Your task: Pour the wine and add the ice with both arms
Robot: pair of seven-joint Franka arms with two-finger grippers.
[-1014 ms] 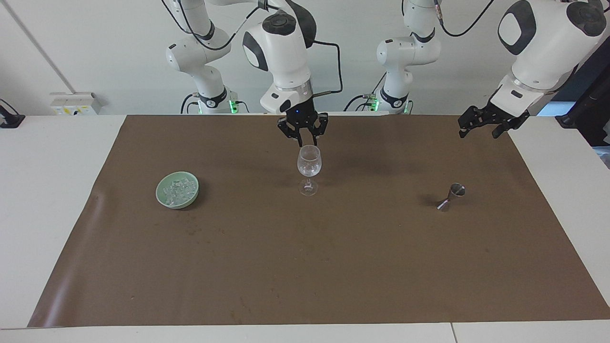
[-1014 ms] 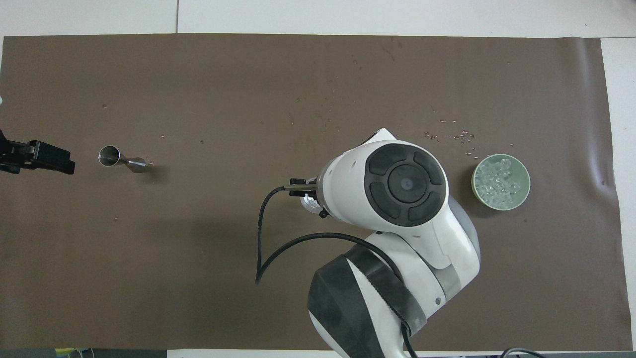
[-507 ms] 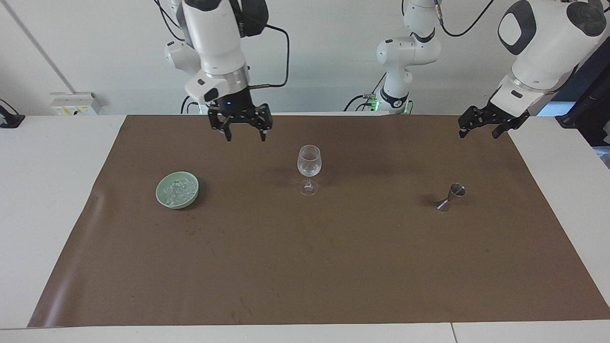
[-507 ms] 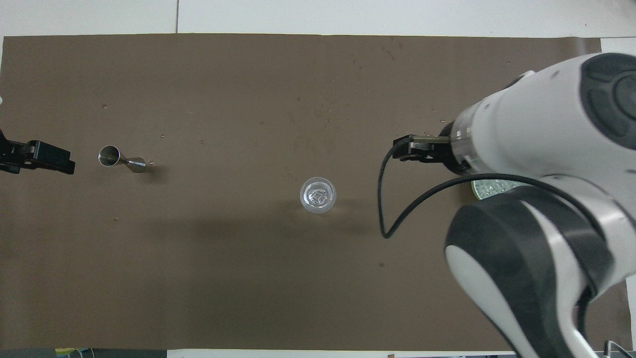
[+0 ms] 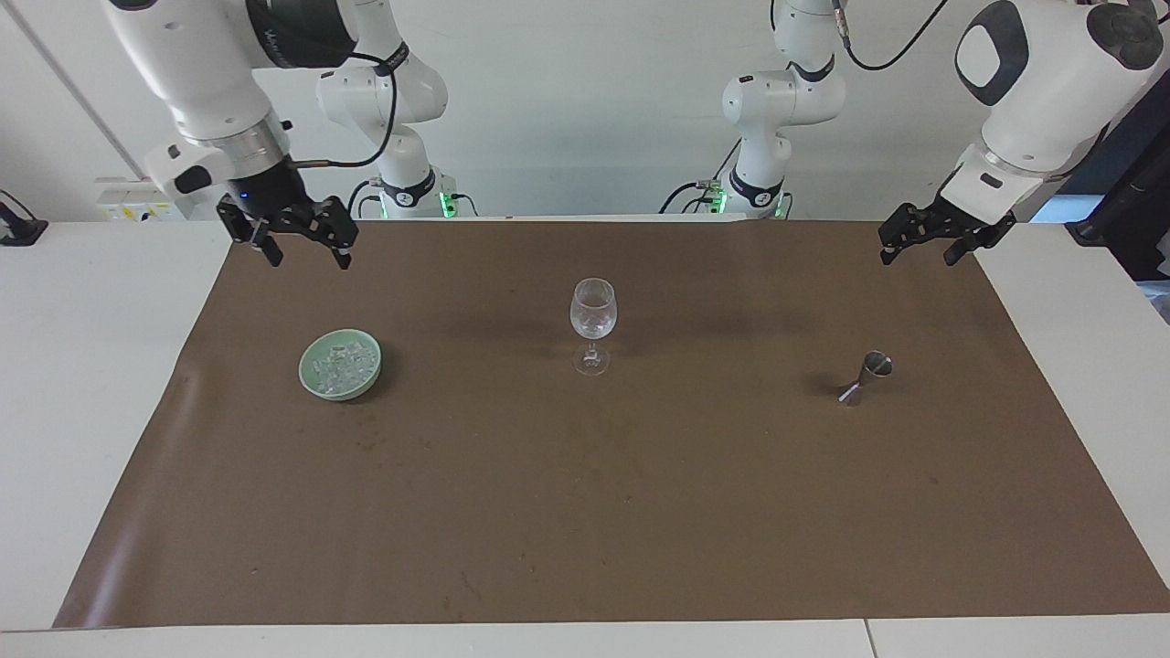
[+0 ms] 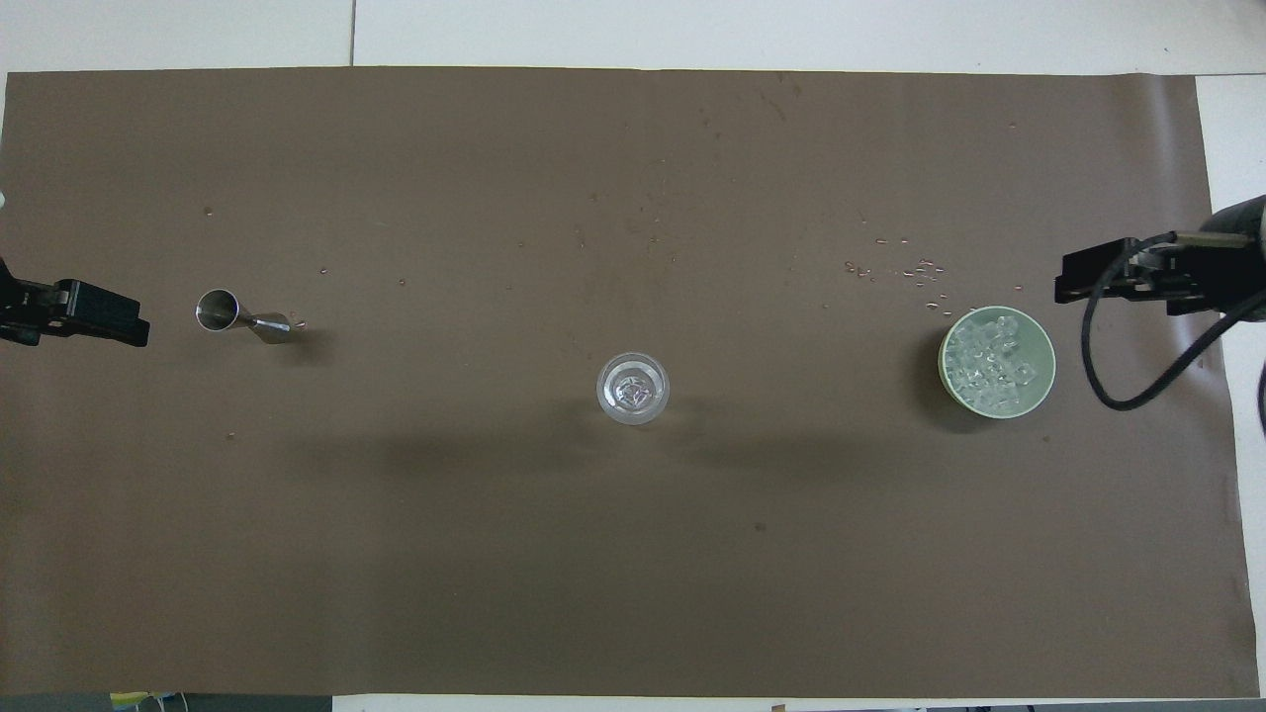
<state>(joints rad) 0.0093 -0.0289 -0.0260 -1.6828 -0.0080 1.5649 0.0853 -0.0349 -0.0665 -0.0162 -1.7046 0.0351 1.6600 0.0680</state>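
A clear stemmed wine glass (image 5: 593,315) (image 6: 633,388) stands upright mid-mat with a few clear cubes in its bowl. Ice (image 5: 342,366) (image 6: 994,364) is heaped in a pale green bowl (image 5: 311,379) (image 6: 945,368) toward the right arm's end. My right gripper (image 5: 307,256) (image 6: 1086,280) hangs open and empty in the air over the mat's edge beside that bowl. My left gripper (image 5: 918,256) (image 6: 111,316) waits open and empty over the other end of the mat, by a steel jigger (image 5: 866,375) (image 6: 237,315). Wine is out of view.
A brown mat (image 5: 585,512) (image 6: 633,574) covers the white table (image 5: 82,366). Small droplets or crumbs (image 6: 915,272) lie on the mat just farther from the robots than the bowl. The arms' bases and cables stand along the robots' edge.
My right gripper was partly closed just over the wine glass. It has opened and swung away to the right arm's end of the table. The left arm has not moved.
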